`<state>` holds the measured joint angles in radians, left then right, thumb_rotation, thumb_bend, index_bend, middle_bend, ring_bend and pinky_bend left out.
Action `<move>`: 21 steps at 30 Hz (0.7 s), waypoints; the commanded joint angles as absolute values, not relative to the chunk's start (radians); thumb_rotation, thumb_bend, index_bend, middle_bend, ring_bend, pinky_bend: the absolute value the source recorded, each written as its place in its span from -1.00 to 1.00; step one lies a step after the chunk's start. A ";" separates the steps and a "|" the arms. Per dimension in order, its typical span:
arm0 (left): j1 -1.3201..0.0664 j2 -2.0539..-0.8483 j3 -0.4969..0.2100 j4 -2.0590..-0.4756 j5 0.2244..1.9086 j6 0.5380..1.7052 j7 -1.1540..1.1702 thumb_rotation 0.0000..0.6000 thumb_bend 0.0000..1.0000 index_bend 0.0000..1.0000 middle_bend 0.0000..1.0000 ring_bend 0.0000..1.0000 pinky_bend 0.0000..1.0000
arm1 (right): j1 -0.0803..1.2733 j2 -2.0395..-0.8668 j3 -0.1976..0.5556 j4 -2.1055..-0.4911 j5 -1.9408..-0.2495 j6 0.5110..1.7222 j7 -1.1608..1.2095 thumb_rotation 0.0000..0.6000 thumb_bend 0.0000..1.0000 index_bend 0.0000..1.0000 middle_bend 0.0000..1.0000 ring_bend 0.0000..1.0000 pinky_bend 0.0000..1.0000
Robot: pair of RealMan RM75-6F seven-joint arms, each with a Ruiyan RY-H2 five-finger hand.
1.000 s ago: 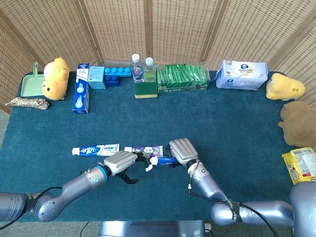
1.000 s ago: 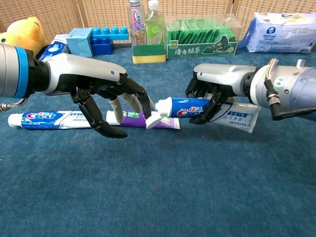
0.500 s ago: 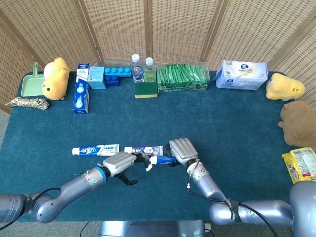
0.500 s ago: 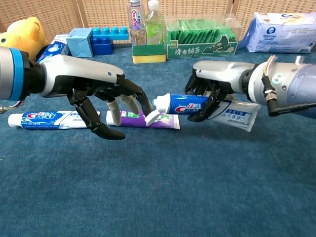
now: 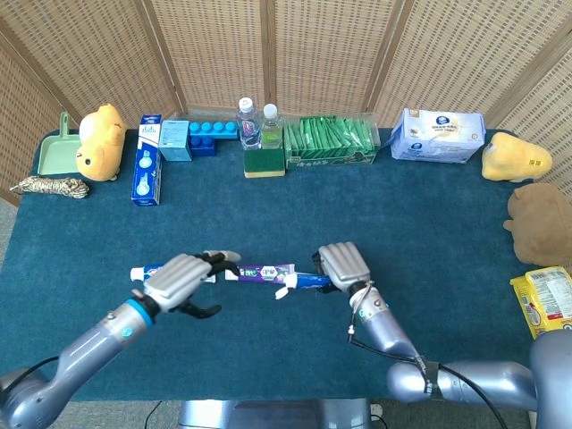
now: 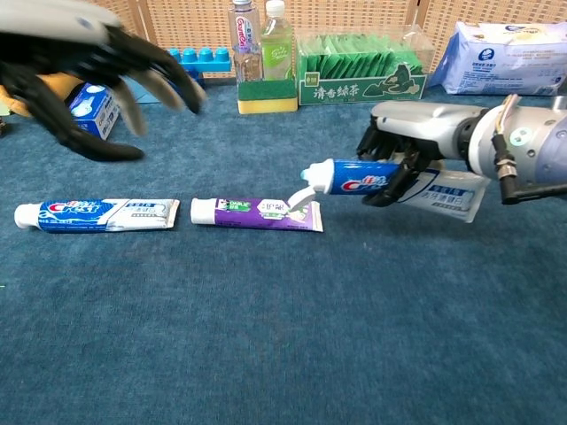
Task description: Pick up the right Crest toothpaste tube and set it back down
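Observation:
My right hand (image 6: 409,149) (image 5: 344,265) grips the right Crest toothpaste tube (image 6: 356,176) (image 5: 303,282) around its middle and holds it above the cloth, lying sideways with the cap end to the left. Its white flip cap (image 6: 302,197) hangs open just over the end of the purple tube (image 6: 255,213) (image 5: 264,270). The left Crest tube (image 6: 93,213) lies flat further left. My left hand (image 6: 84,64) (image 5: 182,277) is raised and blurred, fingers spread, holding nothing, above the left Crest tube.
Along the back stand two bottles (image 5: 257,121) behind a sponge, a box of green packets (image 5: 329,141), blue blocks (image 5: 213,134), a toothpaste box (image 5: 147,170) and a tissue pack (image 5: 438,135). Plush toys (image 5: 514,157) and a snack bag (image 5: 547,298) sit at the right edge.
My left hand has let go near the cap and pulled away to the left and upward. The right hand has carried the tube a little to the right.

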<state>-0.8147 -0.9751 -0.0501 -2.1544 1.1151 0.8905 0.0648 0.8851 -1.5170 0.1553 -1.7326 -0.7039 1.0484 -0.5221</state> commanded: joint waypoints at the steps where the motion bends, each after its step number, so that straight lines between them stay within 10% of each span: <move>1: -0.738 -0.910 -0.025 -2.188 1.190 0.967 0.043 0.97 -0.45 -0.50 -0.66 -0.69 -0.38 | 0.873 -1.505 0.143 -1.708 -0.725 1.055 -0.523 1.00 -0.32 0.83 0.78 0.66 0.68; 11: -0.520 -0.751 0.063 -2.147 1.323 1.120 -0.113 0.97 -0.45 -0.52 -0.67 -0.70 -0.40 | 0.802 -1.386 0.089 -1.630 -0.778 1.021 -0.466 1.00 -0.33 0.42 0.47 0.31 0.16; 21: -0.409 -0.714 0.079 -2.084 1.354 1.178 -0.241 0.97 -0.45 -0.55 -0.67 -0.70 -0.41 | 0.723 -1.342 0.056 -1.534 -0.946 0.942 -0.268 0.96 -0.40 -0.35 -0.34 -0.55 -0.48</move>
